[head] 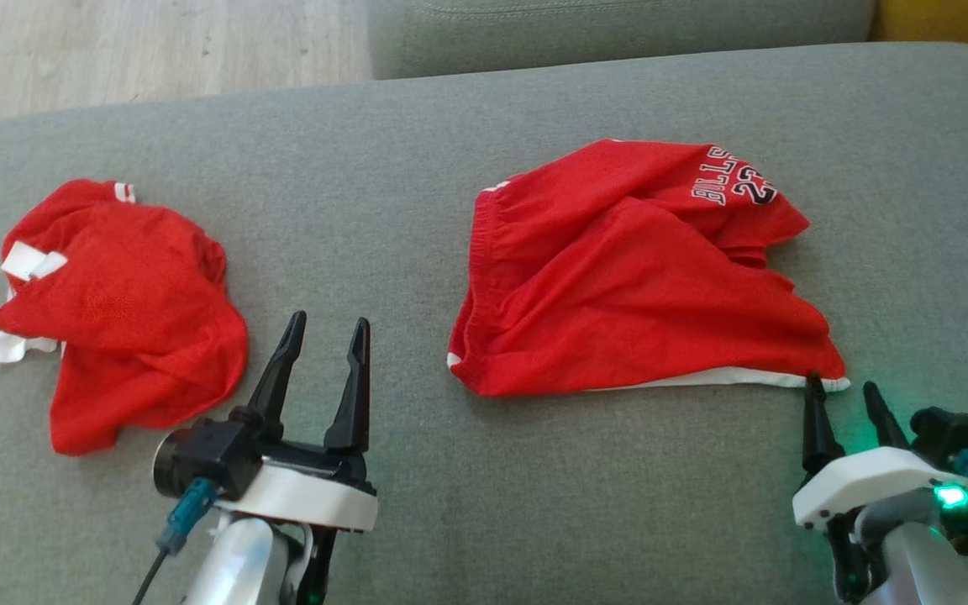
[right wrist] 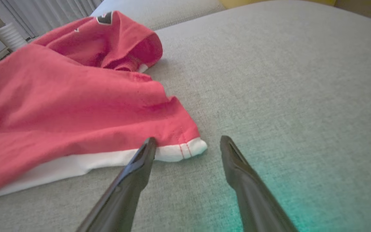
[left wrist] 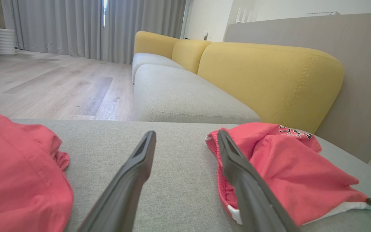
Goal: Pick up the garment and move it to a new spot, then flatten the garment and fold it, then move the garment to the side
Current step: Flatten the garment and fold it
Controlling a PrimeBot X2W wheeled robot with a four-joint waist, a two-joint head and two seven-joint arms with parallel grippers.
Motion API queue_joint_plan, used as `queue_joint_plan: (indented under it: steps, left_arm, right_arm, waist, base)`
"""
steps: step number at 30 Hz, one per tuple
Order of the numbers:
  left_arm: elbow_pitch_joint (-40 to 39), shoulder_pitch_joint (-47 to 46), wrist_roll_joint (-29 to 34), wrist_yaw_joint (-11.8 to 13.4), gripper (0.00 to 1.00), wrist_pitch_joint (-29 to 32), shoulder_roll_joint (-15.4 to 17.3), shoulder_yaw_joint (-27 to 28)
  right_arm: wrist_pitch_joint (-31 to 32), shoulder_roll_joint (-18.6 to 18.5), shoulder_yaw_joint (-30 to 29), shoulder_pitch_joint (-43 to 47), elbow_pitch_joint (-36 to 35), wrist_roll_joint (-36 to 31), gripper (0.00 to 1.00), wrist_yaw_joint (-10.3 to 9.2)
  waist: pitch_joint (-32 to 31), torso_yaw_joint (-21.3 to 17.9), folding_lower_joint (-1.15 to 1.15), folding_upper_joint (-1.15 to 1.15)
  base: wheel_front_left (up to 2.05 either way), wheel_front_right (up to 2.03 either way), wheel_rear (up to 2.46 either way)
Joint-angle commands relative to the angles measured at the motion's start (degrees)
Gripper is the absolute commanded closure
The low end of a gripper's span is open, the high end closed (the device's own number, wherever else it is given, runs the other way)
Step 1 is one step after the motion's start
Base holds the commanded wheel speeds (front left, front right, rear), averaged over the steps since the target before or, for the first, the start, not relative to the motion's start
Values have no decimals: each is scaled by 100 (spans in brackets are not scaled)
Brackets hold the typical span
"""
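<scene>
A wide grey cushion (head: 417, 210) is carrying two crumpled red garments lying well apart. The red shorts (head: 635, 277), with a white hem and white lettering near the far edge, are lying right of centre. A second red garment (head: 123, 311) with white trim is sitting bunched at the left. Beyond the cushion, a wooden floor (head: 114, 50) is showing, and in the left wrist view a yellow backrest (left wrist: 269, 80) and grey curtains (left wrist: 76, 25) are standing behind. The left end effector (head: 328, 319) is hovering over the bare fabric between the garments, its fingers spread apart and holding nothing. The right end effector (head: 840, 382) is reaching to the shorts' near right corner, fingers likewise parted and empty. One tip is sitting at the white hem, the other over bare cushion; contact is unclear. A green light (head: 950, 496) is glowing on that wrist.
</scene>
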Motion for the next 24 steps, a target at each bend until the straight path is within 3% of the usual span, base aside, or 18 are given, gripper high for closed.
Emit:
queue_joint_plan:
  steps: [1, 12, 13, 15, 24]
  left_arm:
    - [-139, -257, 40, -25, 0, -55, 20, 138]
    - [-167, -318, 41, -30, 0, -55, 20, 160]
    - [-167, -331, 42, -30, 0, -55, 20, 162]
    - [-161, -361, 39, -30, 0, -55, 20, 166]
    - [18, -427, 138, -32, 0, -55, 74, 20]
  right_arm:
    - [-29, -32, 114, -199, -14, -8, 0, -4]
    - [-105, -32, 37, -650, 949, -140, 0, -4]
    - [-89, -32, 60, -686, 1024, -126, 19, -4]
    - [-89, -31, 90, -744, 1143, -132, 98, -4]
    - [-259, -31, -123, -887, 1221, -393, 100, -4]
  waist:
    - [12, 24, 0, 0]
    - [132, 81, 0, 0]
    - [146, 84, 0, 0]
    - [171, 90, 0, 0]
    - [169, 41, 0, 0]
  base:
    - [0, 0, 0]
    - [0, 0, 0]
    - [0, 0, 0]
    - [0, 0, 0]
    - [0, 0, 0]
